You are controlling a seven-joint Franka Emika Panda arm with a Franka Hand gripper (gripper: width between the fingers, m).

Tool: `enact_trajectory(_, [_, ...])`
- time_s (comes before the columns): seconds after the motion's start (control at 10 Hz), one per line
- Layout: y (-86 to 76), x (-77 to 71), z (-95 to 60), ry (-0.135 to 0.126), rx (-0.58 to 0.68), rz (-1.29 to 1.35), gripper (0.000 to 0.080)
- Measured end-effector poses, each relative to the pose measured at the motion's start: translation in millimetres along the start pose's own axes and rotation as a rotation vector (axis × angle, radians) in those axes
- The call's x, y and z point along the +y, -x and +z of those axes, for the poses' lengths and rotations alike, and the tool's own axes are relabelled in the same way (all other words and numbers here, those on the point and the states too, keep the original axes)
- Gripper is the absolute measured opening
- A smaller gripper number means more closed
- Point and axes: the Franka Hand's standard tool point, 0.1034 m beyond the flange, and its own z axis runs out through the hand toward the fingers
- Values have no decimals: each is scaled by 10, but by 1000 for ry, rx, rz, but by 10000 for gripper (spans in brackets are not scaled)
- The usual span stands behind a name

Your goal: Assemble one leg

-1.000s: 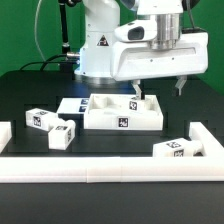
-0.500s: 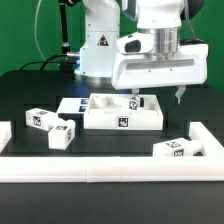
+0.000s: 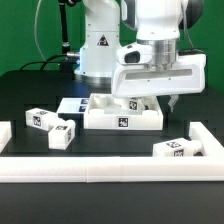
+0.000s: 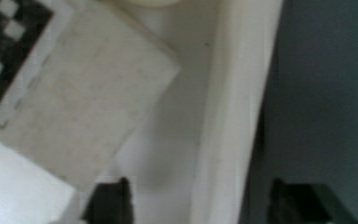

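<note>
Nearest the camera in the exterior view, a white rail (image 3: 110, 172) crossed the front of the black table (image 3: 30, 90), with its ends turned up. Just behind it, toward the exterior view's right, one leg (image 3: 172, 150) lay on its side with its tag showing. A second leg (image 3: 62, 134) and a third leg (image 3: 36, 119) sat close together on the exterior view's left.

Each looked like a light, rigid plastic block, unlikely to give or crack under a pinch. Its smooth faces could slip, though, so I judged the best hold to be across the two long flat sides near the middle, with the fingers square to them.

Farther back stood the tray-shaped part (image 3: 120, 122), with the marker board (image 3: 70, 104) just beside its far left corner. The gripper (image 3: 155, 104) hung low over the tray's right end. In the wrist view the gripper (image 4: 204, 200) was parted, with a white wall between its dark fingertips (image 4: 108, 200), and it clamped nothing that I could see. A tagged patch under the hand might have been another leg, but it was too hidden to tell.

The way to the loose legs looked unobstructed. Behind everything rose the arm's white base (image 3: 95, 45) and a green backdrop (image 3: 15, 30).
</note>
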Motion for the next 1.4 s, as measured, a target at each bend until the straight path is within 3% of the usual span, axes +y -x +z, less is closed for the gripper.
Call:
enact_trajectory(0.1, [-15, -25, -49, 0, -3, -6, 209])
enact_trajectory(0.2, [-29, -27, -85, -1, 2, -5, 81])
enact_trajectory(0.7, [-27, -19, -80, -1, 0, -11, 52])
enact_trajectory(1.0, [-308, 64, -83, -7, 10, 36, 52])
enact_trajectory(1.2, [-587, 28, -95, -15, 43, 25, 53])
enact_trajectory(1.4, [-561, 32, -93, -15, 40, 25, 54])
